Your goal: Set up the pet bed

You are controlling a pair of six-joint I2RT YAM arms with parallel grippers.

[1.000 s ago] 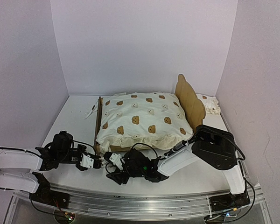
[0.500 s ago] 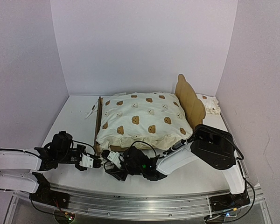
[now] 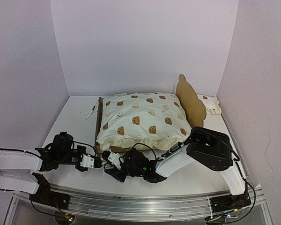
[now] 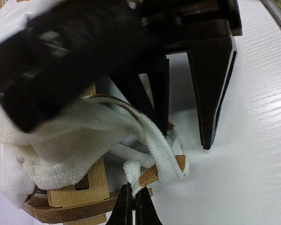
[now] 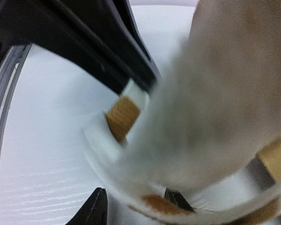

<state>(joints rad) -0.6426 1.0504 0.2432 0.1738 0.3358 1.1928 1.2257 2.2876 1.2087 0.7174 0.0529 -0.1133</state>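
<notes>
The top camera looks down from behind on the whole table (image 3: 75, 123). Both wrist cameras closely face one corner of the pet bed (image 4: 79, 192).

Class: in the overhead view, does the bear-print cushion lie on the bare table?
No, the cushion rests on top of the pet bed, covering its base.

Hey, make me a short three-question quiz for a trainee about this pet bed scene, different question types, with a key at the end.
1. True or false: the bear-print cushion lies on the pet bed.
2. Fill in: the small pillow lies at the table's far ___ corner.
3. What does the left hand pinch? A) a cushion tie string B) the small pillow C) nothing

Key: 1 true; 2 right; 3 A.
</notes>
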